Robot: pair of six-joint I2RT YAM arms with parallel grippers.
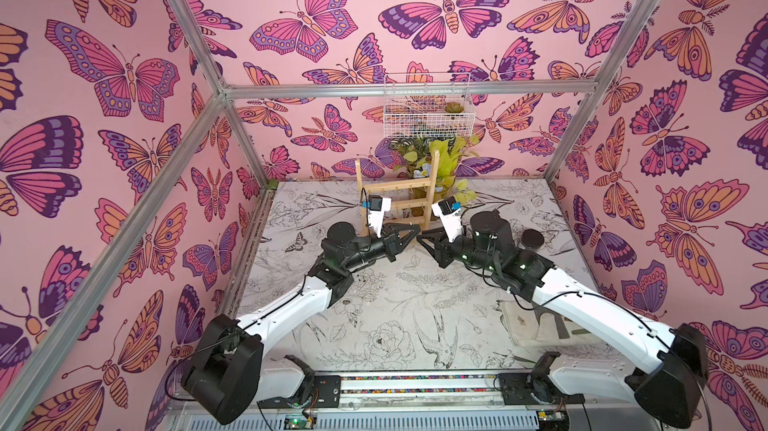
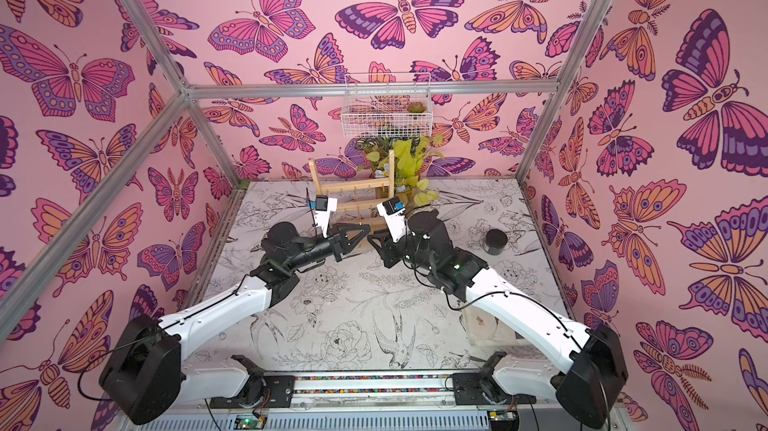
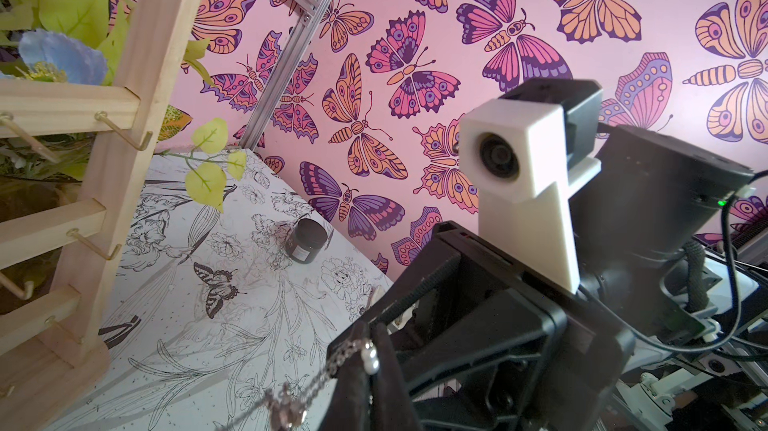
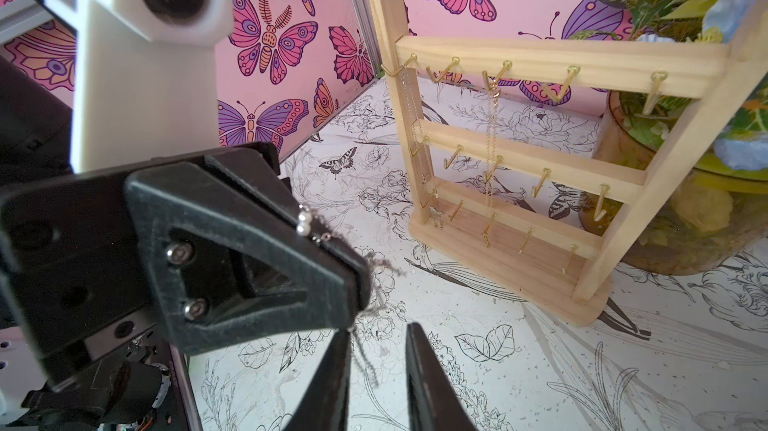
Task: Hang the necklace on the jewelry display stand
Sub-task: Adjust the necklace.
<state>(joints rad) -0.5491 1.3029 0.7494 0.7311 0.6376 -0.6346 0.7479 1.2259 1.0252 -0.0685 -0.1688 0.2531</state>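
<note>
Left claw (image 4: pixel 360 281): we see it pinched tight on the necklace (image 4: pixel 304 223). Two small pale beads (image 4: pixel 303 217) sit at the seam of its jaws, and fine chain trails past its tip.
Right claw (image 4: pixel 376 329): we see its two fingers standing narrowly apart. A loose strand of the necklace dangles in the gap, close to one finger, and we cannot tell whether it touches that finger.
Claws together: in both top views they meet almost tip to tip above the table (image 1: pixel 395 316), just in front of the stand.
Necklace: we find it in the air between the two claws, off the table and on no hook.
Jewelry display stand (image 4: pixel 519 149): it stands upright on its flat base on the table, near the claws but apart from them. It has three crossbars with small gold hooks (image 4: pixel 446 71).
Other chains (image 4: pixel 491 138): we count two fine ones hanging from hooks on the top crossbar.
Behind the stand: a potted plant (image 1: pixel 442 154), with a white wire basket (image 1: pixel 428 115) on the back wall above it.
Dark jar (image 1: pixel 532 238): it sits on the table on the right arm's side, well apart from the stand.
</note>
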